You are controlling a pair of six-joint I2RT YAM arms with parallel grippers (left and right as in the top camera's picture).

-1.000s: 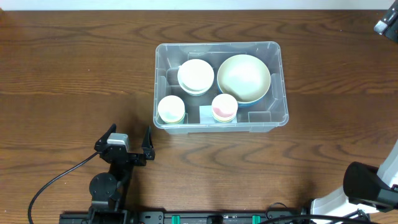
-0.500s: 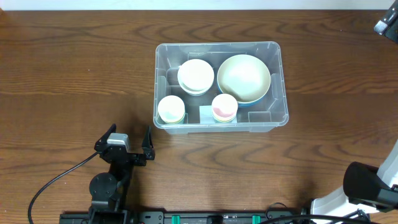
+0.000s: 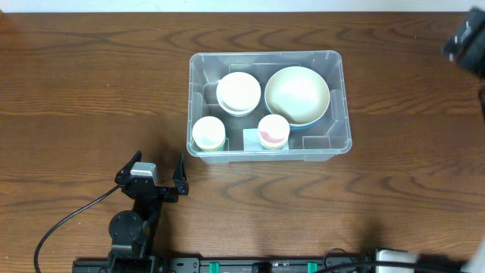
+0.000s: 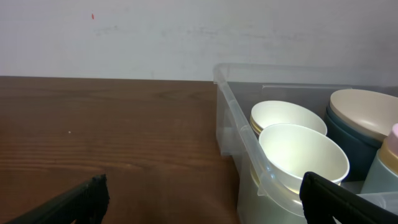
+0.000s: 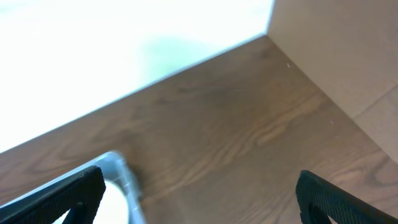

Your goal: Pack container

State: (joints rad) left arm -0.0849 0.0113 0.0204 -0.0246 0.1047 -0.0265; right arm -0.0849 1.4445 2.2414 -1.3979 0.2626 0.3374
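Already filled: clear container holds bowls while both arms stand off

Overhead, the container (image 3: 340,114) sits on the brown wooden counter (image 3: 91,91), a little right of centre and toward the far side. Inside it, a large cream bowl (image 3: 297,95) nested in a blue bowl (image 4: 347,134) fills the far right part. A stack of cream bowls (image 3: 239,92) stands to its left. A small cream bowl (image 3: 208,133) and a small pink-tinged bowl (image 3: 273,130) occupy the near side, with a pale label (image 3: 251,139) between them.

The left fingers (image 3: 180,170) are spread wide with nothing between them, about midway between the counter's front and back edges and apart from the container's near-left corner. The left wrist view shows the container's wall ahead and to the right. The right fingers (image 5: 68,196) are likewise spread and grasp nothing, above bare counter. Overhead, the right arm (image 3: 464,42) is only a dark blur at the far right edge.
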